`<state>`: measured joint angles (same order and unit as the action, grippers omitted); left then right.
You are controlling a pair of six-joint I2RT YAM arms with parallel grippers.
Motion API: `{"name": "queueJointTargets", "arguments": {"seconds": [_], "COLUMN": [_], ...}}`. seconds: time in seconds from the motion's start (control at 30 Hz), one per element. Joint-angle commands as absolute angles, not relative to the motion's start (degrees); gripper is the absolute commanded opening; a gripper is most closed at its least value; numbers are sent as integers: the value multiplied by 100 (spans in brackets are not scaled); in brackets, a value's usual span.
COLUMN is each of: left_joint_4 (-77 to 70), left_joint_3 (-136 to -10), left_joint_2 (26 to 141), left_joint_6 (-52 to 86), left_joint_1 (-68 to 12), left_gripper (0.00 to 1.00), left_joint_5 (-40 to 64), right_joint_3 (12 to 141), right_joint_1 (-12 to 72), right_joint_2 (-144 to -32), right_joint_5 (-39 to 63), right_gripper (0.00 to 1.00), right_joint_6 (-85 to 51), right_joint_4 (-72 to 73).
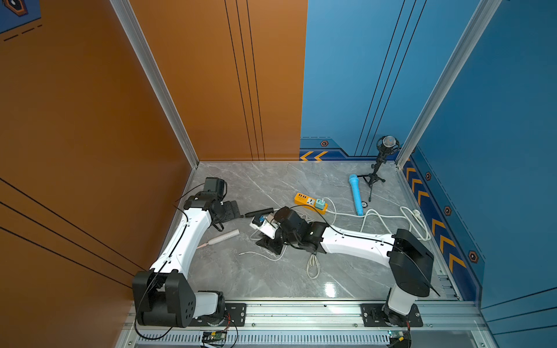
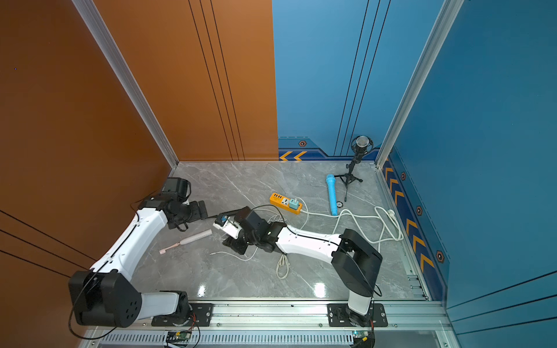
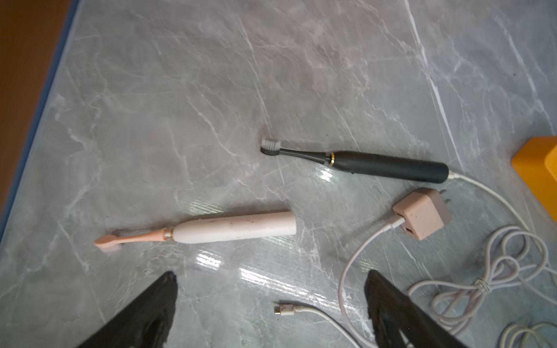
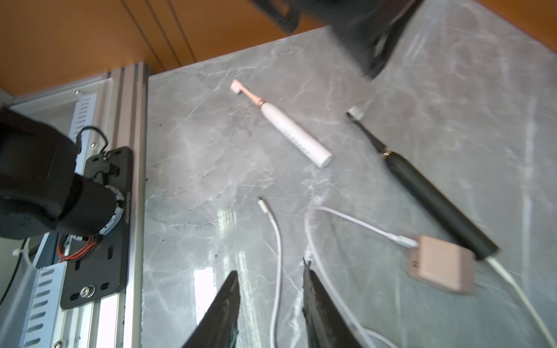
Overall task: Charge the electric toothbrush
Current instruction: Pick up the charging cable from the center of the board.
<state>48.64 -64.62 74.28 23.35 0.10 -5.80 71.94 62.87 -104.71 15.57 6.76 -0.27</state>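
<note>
Black toothbrush [image 3: 376,164] lies flat mid-tabletop [image 3: 211,90], a white cable [image 3: 465,178] in its base. The pink adapter [image 3: 422,212] lies just beside that base, apart from the orange strip [image 1: 310,203]. White toothbrush [image 3: 235,230] lies nearer the left arm. Left jaws stand wide, holding nothing; right jaws stand narrowly parted, a loose cable [image 4: 265,208] running between them, ungripped

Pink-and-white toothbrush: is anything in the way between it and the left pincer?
Nothing visible. In the left wrist view, only bare grey marble tabletop lies between the open left pincer and the pink-and-white electric toothbrush. The white cable's loose metal tip lies apart from the toothbrush, not across that path.
</note>
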Motion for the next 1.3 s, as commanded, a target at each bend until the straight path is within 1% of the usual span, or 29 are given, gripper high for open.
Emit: {"name": "queueJointTargets", "arguments": {"seconds": [0.0,0.1,0.2,0.3,0.8,1.03,1.27], "left_joint_4": [5202,5205,5201,5178,5082,5071,5050], "left_joint_3": [-6537,-6518,-6498,-6475,-6393,-6396,-6402], "left_joint_2": [7218,7133,7138,7169,7330,7349,7366], "left_joint_6": [2140,2100,2054,1974,1872,1828,1846], "left_joint_1": [277,728,1096,1246,1221,1197,1173], "left_gripper": [99,100,100,100,99,99,98], "left_joint_5": [-551,-606,-572,-510,-183,-141,-92], "right_joint_3": [7083,7221,7635,7857,8574,8696,8664], "right_joint_1": [6471,6480,6462,6452,6256,6160,6091], "right_joint_2": [-11028,-11468,-11838,-12289,-12897,-13139,-13202], "right_joint_5": [1327,1596,1919,2030,2323,2574,2577], "right_gripper": [36,35,34,33,31,26,21], "right_joint_6": [1487,1568,1837,1992,2312,2320,2255], "right_joint_4": [644,1056,870,897,625,418,417]}}
